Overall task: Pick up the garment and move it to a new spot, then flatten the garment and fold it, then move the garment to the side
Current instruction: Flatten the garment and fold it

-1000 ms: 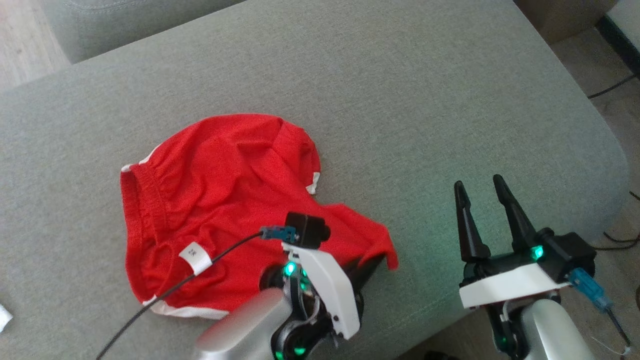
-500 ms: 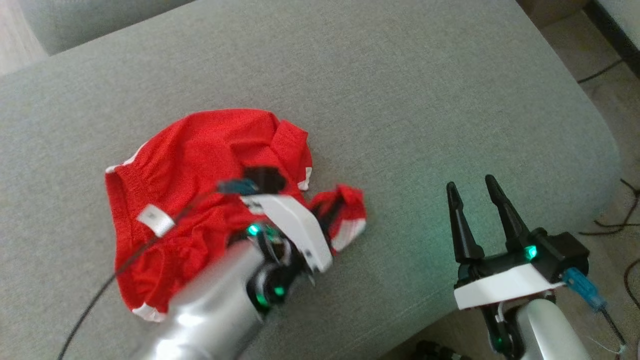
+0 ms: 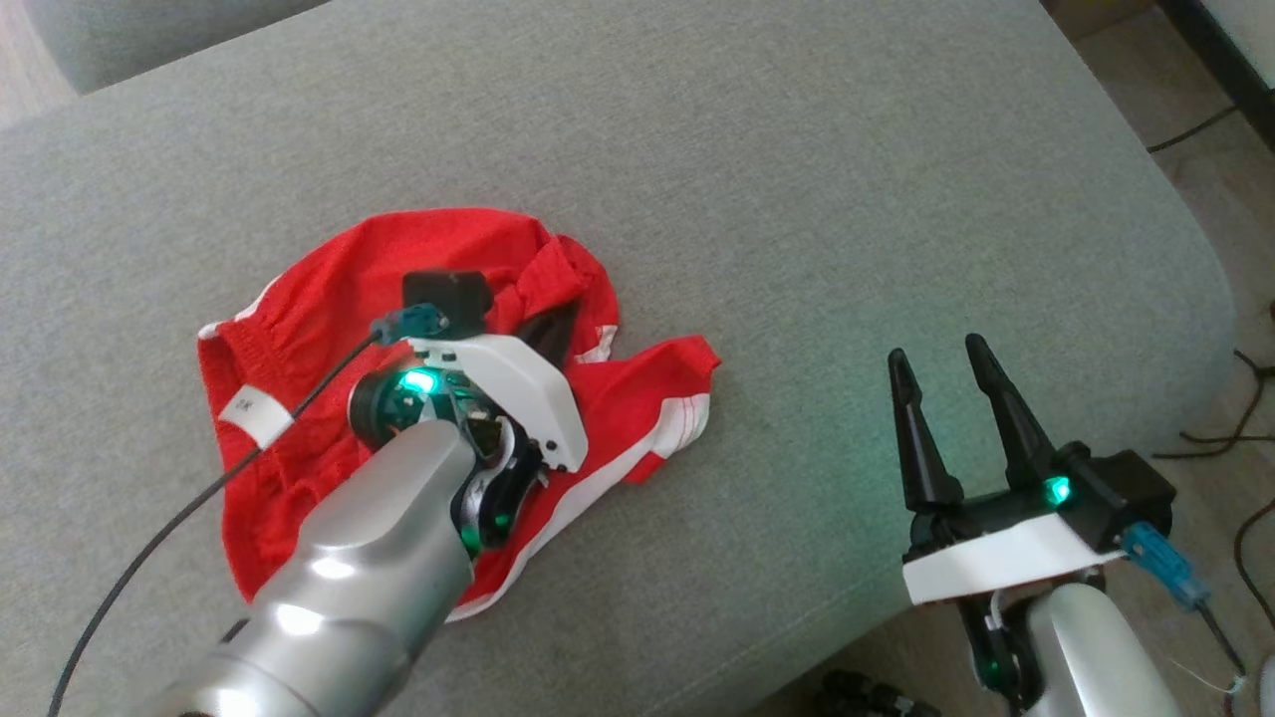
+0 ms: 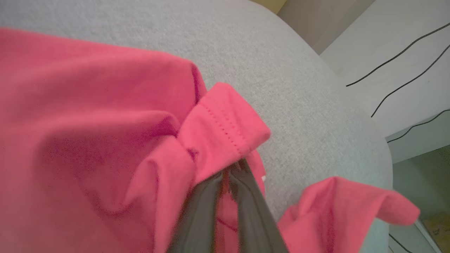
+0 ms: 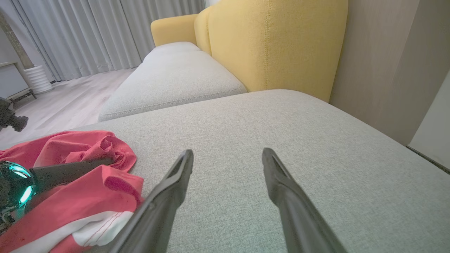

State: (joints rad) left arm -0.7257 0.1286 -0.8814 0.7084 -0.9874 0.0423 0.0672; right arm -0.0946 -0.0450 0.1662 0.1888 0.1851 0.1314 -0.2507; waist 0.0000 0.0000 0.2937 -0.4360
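The red garment (image 3: 448,244), shorts with white trim, lies crumpled on the grey cushion (image 3: 797,199). My left gripper (image 3: 554,329) hovers over its middle, shut on a folded red hem; in the left wrist view the two dark fingers (image 4: 211,207) meet under that hem of the garment (image 4: 88,105). A loose flap with a white stripe (image 3: 667,398) spreads to the right. My right gripper (image 3: 936,349) stands open above the cushion's near right edge, well apart from the cloth. The right wrist view has the open gripper (image 5: 227,151) with the garment (image 5: 70,144) at its left.
The cushion drops off at its rounded right edge (image 3: 1195,269), with dark cables (image 3: 1245,418) on the floor beyond. My left wrist's black cable (image 3: 149,558) trails across the garment. A yellow sofa back (image 5: 274,45) and a second grey cushion (image 5: 175,77) stand farther off.
My left gripper has carried the garment's near right corner away over the middle, folding that part back. The head camera has shifted a little. The right gripper has stayed open.
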